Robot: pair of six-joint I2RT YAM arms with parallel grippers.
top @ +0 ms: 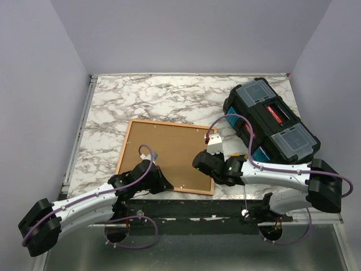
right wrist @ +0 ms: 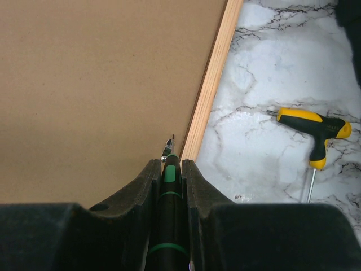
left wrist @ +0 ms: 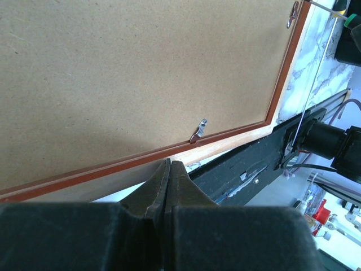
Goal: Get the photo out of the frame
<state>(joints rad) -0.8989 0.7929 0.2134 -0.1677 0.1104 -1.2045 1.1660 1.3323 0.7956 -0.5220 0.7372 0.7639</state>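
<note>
The frame [top: 163,121] lies face down on the marble table, its brown backing board [top: 169,152] facing up. The photo is hidden under the board. My left gripper [top: 163,183] is shut with nothing in it, its tips [left wrist: 168,164] at the frame's near rim [left wrist: 101,167], just short of a small metal clip [left wrist: 198,131]. My right gripper [right wrist: 171,162] is shut on a black and green screwdriver [right wrist: 169,192]. The screwdriver's tip sits at another metal clip [right wrist: 168,147] on the board [right wrist: 101,84], close to the frame's right wooden edge [right wrist: 211,84].
A black toolbox [top: 271,121] with clear lid compartments stands at the back right. A yellow and black T-handle key [right wrist: 313,127] lies on the marble to the right of the frame. The table's near edge runs in front of both grippers.
</note>
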